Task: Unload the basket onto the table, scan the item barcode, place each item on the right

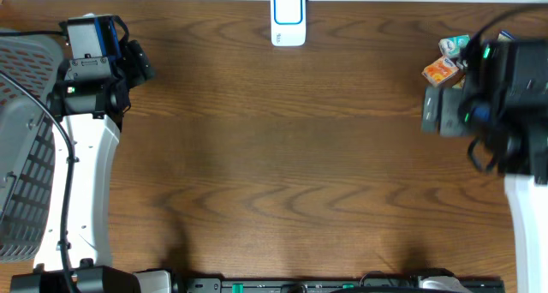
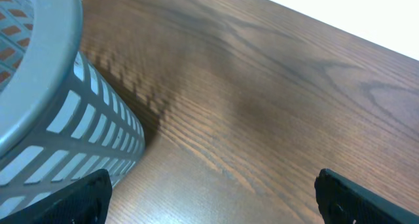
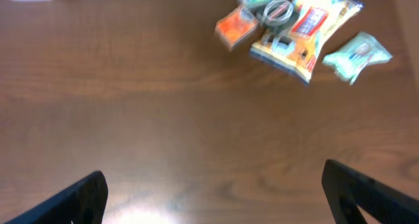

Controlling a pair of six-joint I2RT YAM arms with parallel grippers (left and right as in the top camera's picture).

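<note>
Seen from above, a brown wooden table [image 1: 282, 156] carries a white and blue scanner [image 1: 288, 17] at the middle of its far edge. The left arm [image 1: 86, 164] rests at the left side next to a grey basket [image 1: 17, 156]. The right arm [image 1: 524, 216] is moving at the right side, near a small pile of packets [image 1: 445, 63] that lies well apart from the scanner. The left wrist view shows the left gripper [image 2: 213, 201], fingers spread wide with nothing between them, over bare wood just beside the basket's slatted wall. The right wrist view shows the right gripper [image 3: 213, 198], fingers also spread wide and empty, over bare wood. The pile lies ahead of it, a little blurred: an orange packet [image 3: 234, 27], a yellow packet [image 3: 311, 24] and a green packet [image 3: 357, 54]. The task looks barely begun. No packet is held or near the scanner, so picking one up, carrying it over and showing its barcode all remain.
</note>
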